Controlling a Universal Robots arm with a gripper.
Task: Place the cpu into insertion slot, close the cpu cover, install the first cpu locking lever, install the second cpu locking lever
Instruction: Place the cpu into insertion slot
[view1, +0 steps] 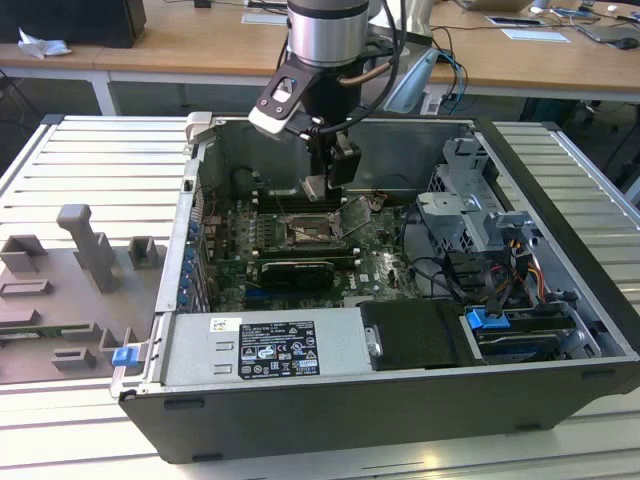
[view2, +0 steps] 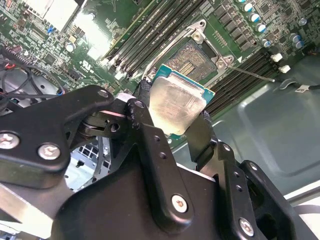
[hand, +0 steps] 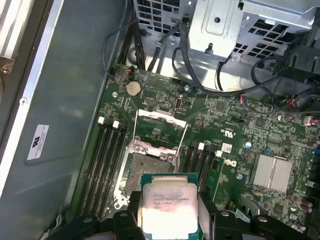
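Jaws: closed on opposite edges of cpu (hand: 167, 212), metal top up, held above insertion slot (hand: 148, 171), apparently not touching; cpu cover (hand: 161, 125) hinged open beside slot. Surround: green motherboard (hand: 240, 130) inside open computer case (view1: 300, 420) on bench (view1: 90, 150).
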